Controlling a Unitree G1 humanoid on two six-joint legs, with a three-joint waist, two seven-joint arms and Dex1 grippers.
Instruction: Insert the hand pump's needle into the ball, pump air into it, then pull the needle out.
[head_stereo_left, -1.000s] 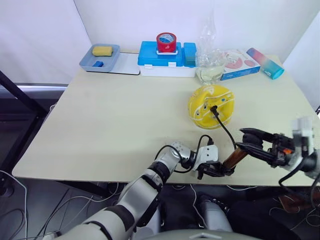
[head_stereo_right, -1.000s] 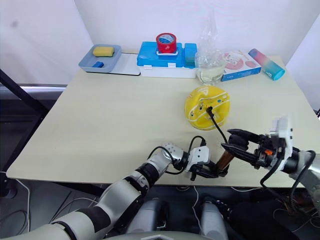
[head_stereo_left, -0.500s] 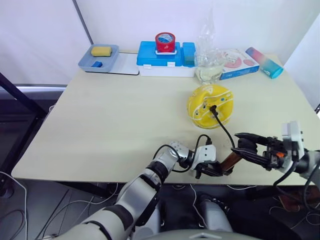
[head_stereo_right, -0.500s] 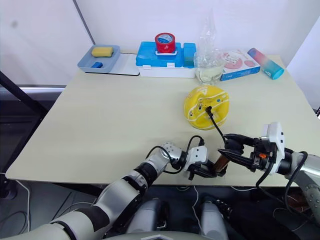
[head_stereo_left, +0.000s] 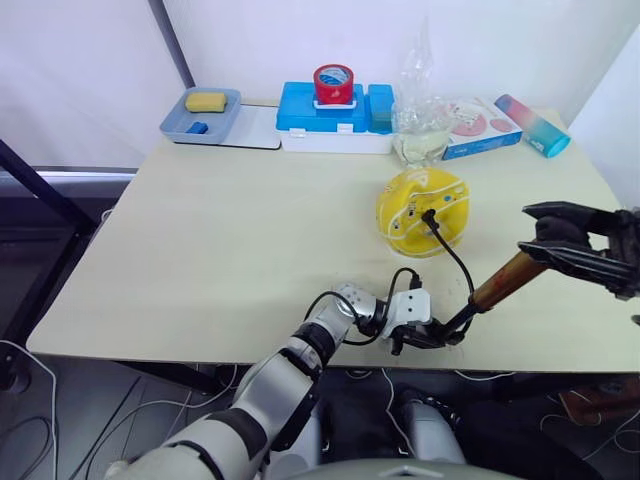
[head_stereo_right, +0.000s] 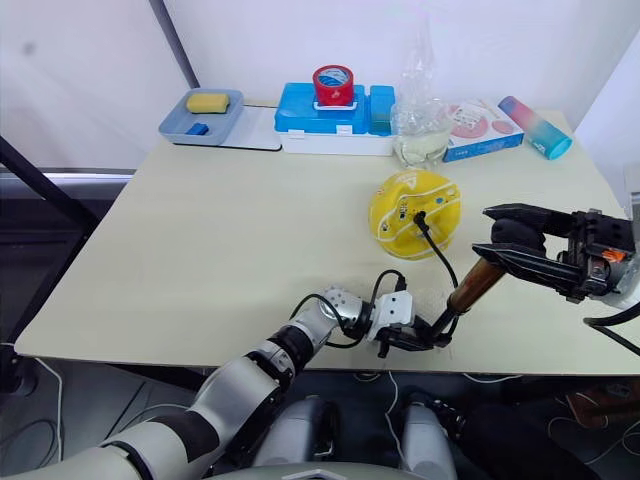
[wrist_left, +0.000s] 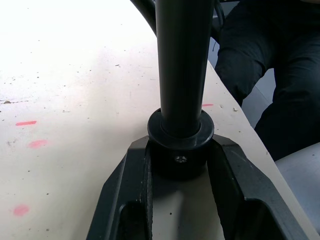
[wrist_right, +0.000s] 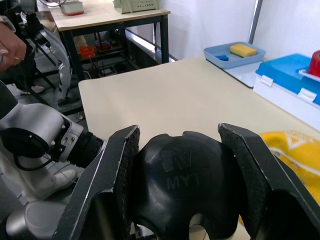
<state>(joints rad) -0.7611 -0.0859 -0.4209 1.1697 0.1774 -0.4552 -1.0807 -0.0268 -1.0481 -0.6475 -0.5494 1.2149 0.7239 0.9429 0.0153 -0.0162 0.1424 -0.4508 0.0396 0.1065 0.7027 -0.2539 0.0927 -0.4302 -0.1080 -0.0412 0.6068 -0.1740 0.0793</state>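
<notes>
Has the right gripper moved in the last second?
Yes. The right gripper, shut on the hand pump's handle, has gone up.

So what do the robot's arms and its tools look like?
The left arm is built of rounded silver-grey segments with black joints, and thin black cables loop near its wrist. A small white block sits just behind the left tool, which has two black fingers. The right tool is black too, with long tapering fingers and a bit of orange and red wiring behind them.
</notes>
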